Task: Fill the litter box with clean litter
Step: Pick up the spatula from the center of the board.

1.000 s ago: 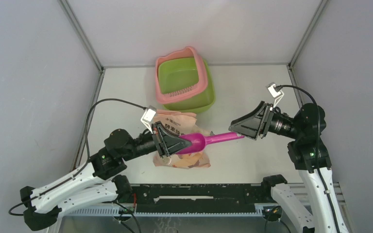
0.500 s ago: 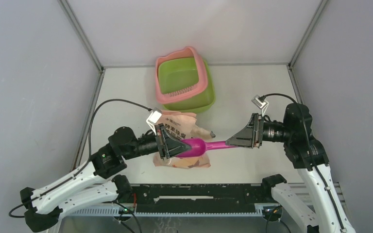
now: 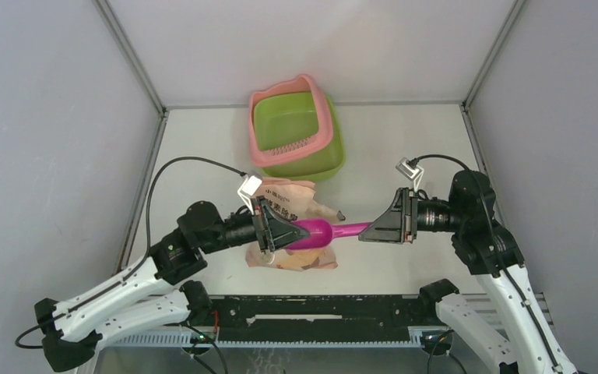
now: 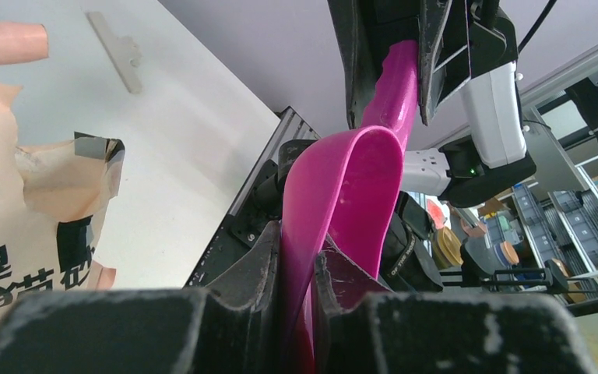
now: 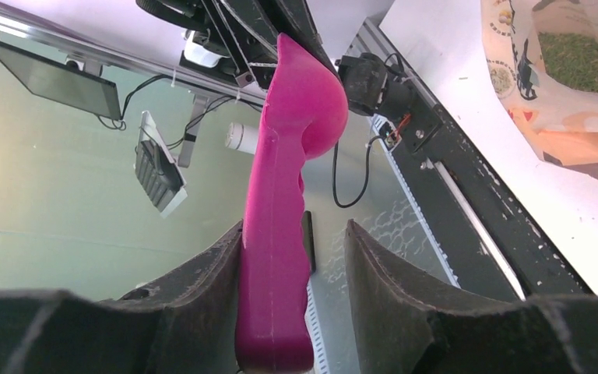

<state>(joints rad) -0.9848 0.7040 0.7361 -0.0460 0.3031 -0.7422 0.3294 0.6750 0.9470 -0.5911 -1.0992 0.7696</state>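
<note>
Glossy scoop [image 3: 321,231] (curved bowl [image 4: 346,195]) pinched by left tool [image 4: 297,251]; right tool [image 5: 294,234] spread round handle [image 5: 274,202].

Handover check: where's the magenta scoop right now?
Top view: the scoop hangs mid-table over the peach bag, bowl pinched by the left gripper, handle inside the open right gripper.

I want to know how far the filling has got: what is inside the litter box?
The litter box holds only its pink grid at the near end; the green floor looks bare from overhead. Anything under the grid is covered.
</note>
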